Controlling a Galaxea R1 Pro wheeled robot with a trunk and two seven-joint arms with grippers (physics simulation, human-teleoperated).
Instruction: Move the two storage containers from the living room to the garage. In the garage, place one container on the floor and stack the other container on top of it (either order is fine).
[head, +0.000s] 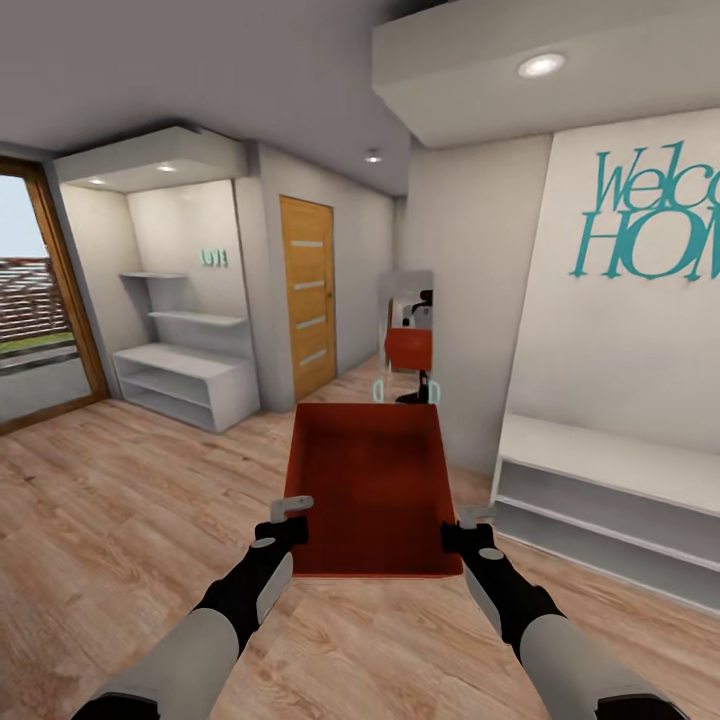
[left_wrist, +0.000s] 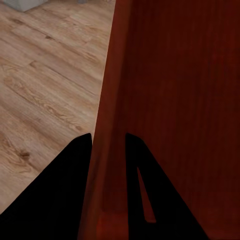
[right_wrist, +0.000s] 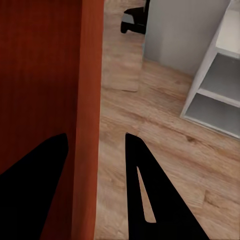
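While both arms reach forward over the light wood plank floor (head: 120, 520), an orange-red storage container (head: 370, 490) hangs between them, clear of the planks and open side up. The left gripper (head: 290, 512) clamps the container's left wall near the closest corner — in the left wrist view its two dark fingers (left_wrist: 65, 190) straddle that wall (left_wrist: 112, 125), one outside, one inside. The right gripper (head: 468, 522) holds the opposite wall the same way, its fingers (right_wrist: 145, 190) on either side of the red rim (right_wrist: 90, 100). Ahead, a mirror (head: 410, 335) at the wall corner reflects the robot with the red bin. A white shelf bench (head: 610, 490) stands at the right under teal wall lettering (head: 655, 215); a wooden door (head: 307, 295) and white shelving (head: 185, 370) lie to the left — beside a glass door (head: 40, 300).
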